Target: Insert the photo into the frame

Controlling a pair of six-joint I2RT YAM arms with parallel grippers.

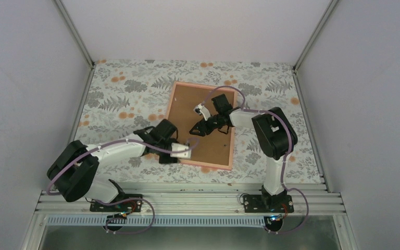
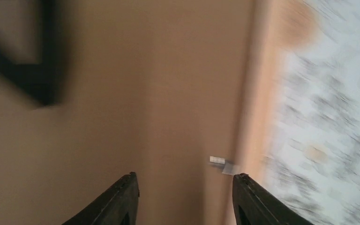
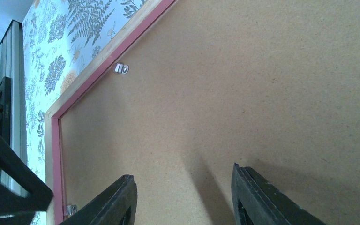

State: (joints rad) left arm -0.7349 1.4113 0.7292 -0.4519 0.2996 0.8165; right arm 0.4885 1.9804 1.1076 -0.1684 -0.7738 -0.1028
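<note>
**Frame lies back side up, two open grippers over its backing**

The pink frame (image 1: 205, 85) lies flat and back side up, right of centre on the floral cloth (image 1: 125, 94). Its long sides run away from the arms at a slight tilt. A brown board (image 1: 219, 148) fills it from edge to edge. The photo cannot be seen, and whether it lies under the board cannot be told. Small metal clips (image 3: 121, 68) sit on the board just inside the frame's edge.

The right gripper (image 3: 183, 173) points at the middle of the board. Its fingers (image 3: 119, 201) stand apart with only bare board between them, holding nothing, and their shadows fall on the board close by.

The left gripper (image 2: 183, 180) is at the frame's near left corner, over the board's margin. Its jaws are likewise parted and empty, and one of the clips shows past the fingertips, just inside the frame's edge. The left wrist view is smeared with blur.

Whether either gripper's tips touch the board cannot be told. Both arms reach in from bases at the table's near edge.
</note>
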